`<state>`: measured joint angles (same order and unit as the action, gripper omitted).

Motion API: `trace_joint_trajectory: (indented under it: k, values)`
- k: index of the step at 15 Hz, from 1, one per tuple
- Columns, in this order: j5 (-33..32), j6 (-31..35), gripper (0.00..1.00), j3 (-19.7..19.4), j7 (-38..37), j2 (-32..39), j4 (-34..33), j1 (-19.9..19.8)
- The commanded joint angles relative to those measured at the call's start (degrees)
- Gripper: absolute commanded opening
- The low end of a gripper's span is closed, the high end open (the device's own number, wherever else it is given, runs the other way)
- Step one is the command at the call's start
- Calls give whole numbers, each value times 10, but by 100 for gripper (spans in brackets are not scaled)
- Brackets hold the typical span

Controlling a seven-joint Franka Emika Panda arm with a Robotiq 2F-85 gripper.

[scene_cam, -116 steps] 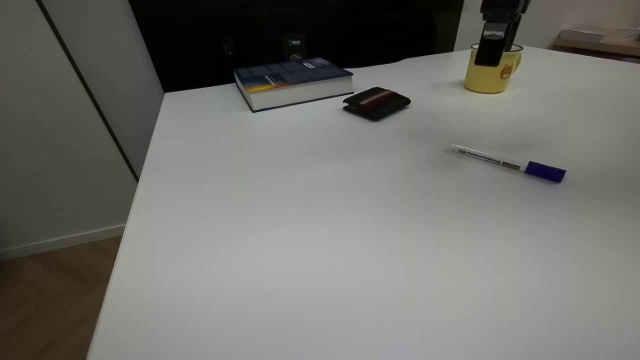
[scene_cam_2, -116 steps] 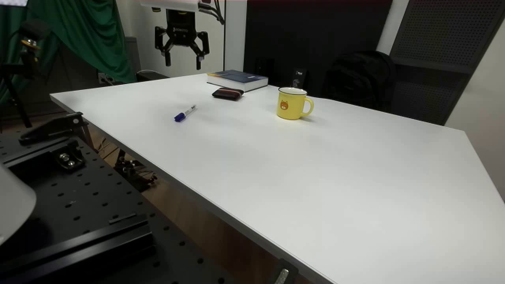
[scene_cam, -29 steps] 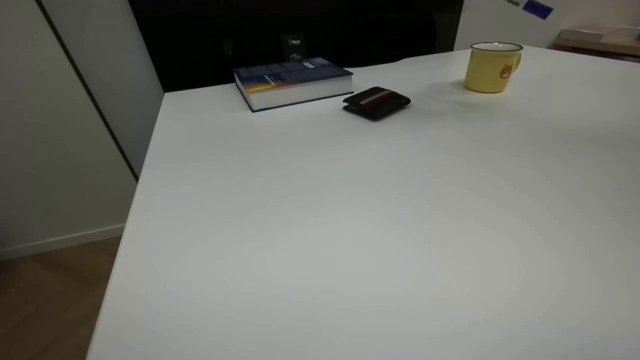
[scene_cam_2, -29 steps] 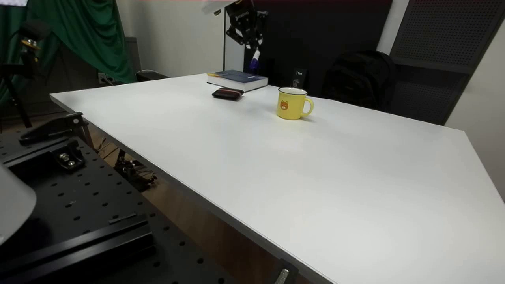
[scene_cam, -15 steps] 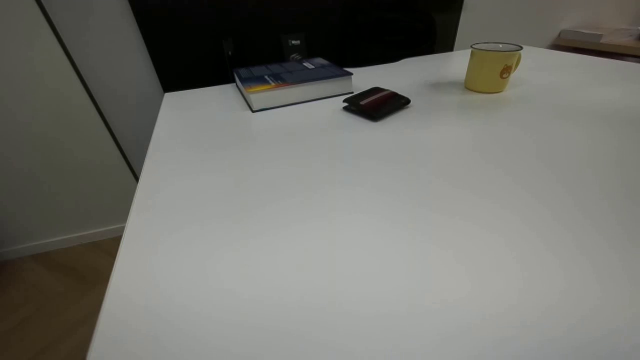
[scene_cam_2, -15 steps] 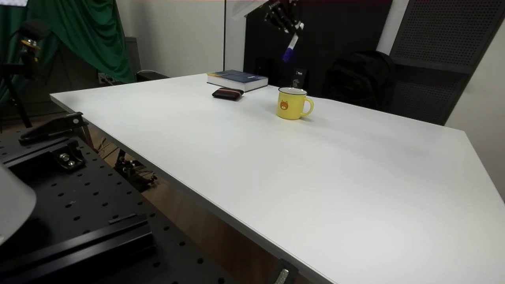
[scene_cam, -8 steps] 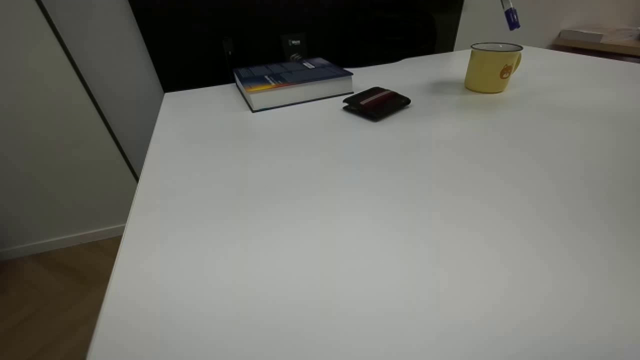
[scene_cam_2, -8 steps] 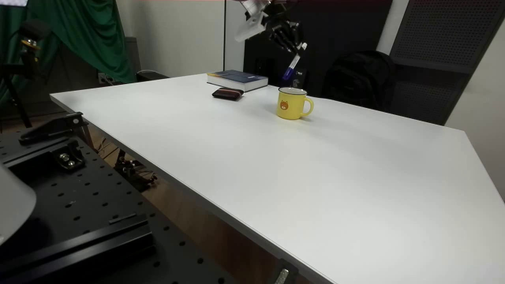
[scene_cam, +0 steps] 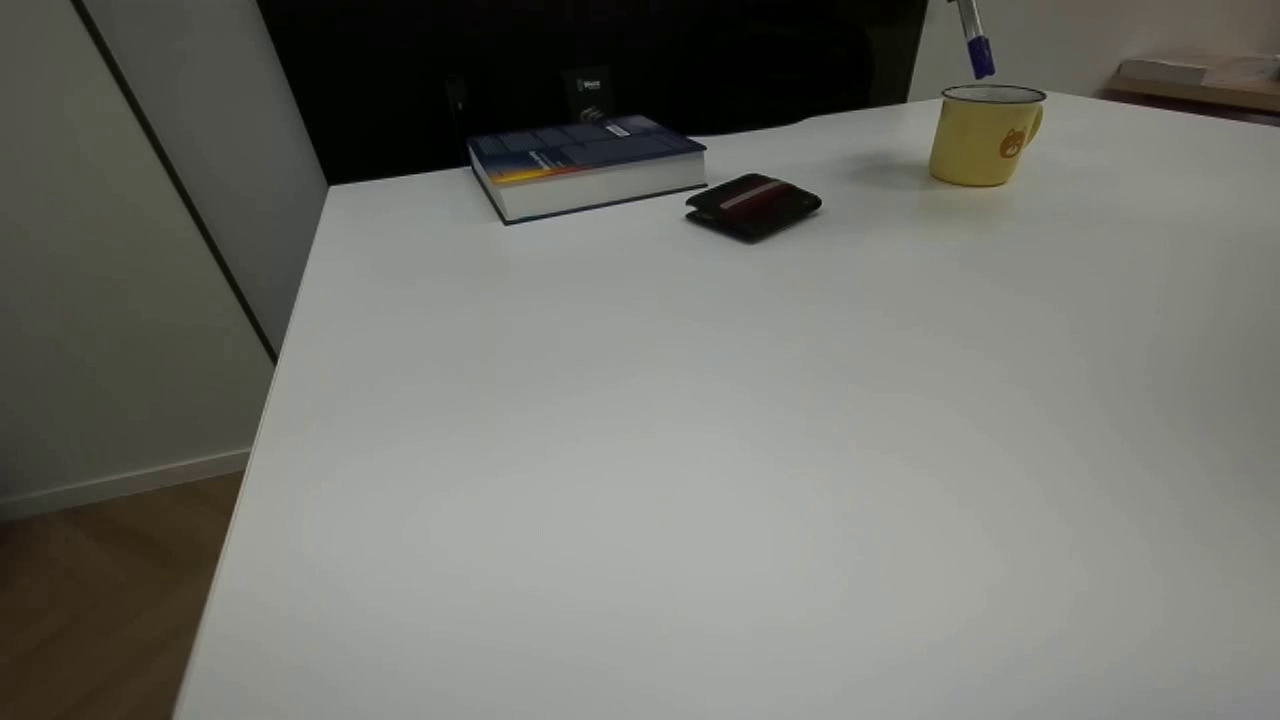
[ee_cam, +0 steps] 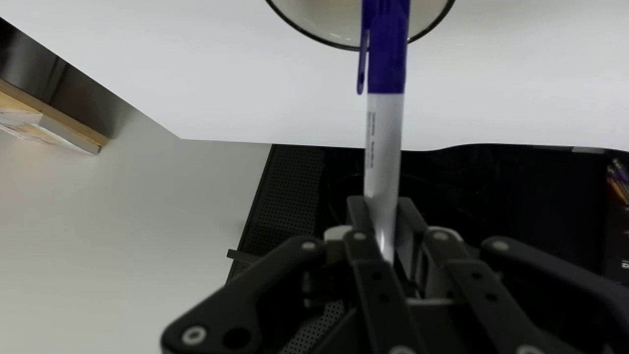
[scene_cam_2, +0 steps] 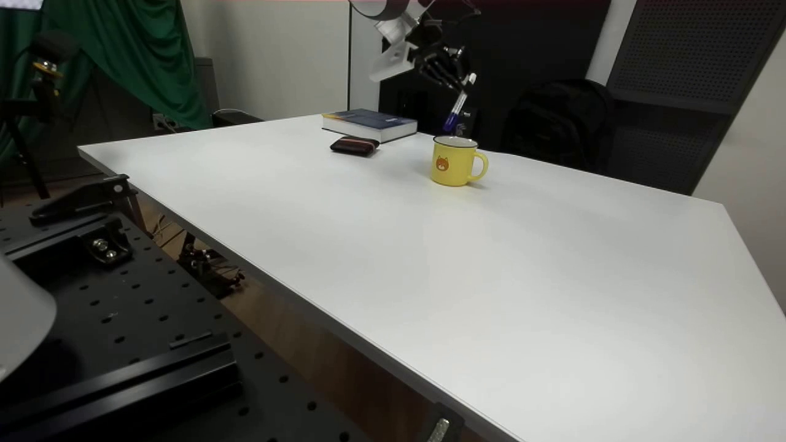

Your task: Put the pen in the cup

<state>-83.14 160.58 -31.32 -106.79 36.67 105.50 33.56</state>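
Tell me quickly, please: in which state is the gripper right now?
Gripper: closed, holding the pen at a tilt, with the blue cap at the lower end.

In an exterior view, the pale arm slants down from the top edge toward the right. In the wrist view, the two dark fingers stand close together, clamped in a narrow grip.
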Motion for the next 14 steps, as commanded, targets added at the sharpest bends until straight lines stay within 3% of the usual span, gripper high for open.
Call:
trace_joint_trajectory:
  k: [1, 14]
  values:
    - [-54, -8, 4, -16, -67, 38, -35, 6]
    - [-96, -31, 4, -4, -99, 35, -10, -18]
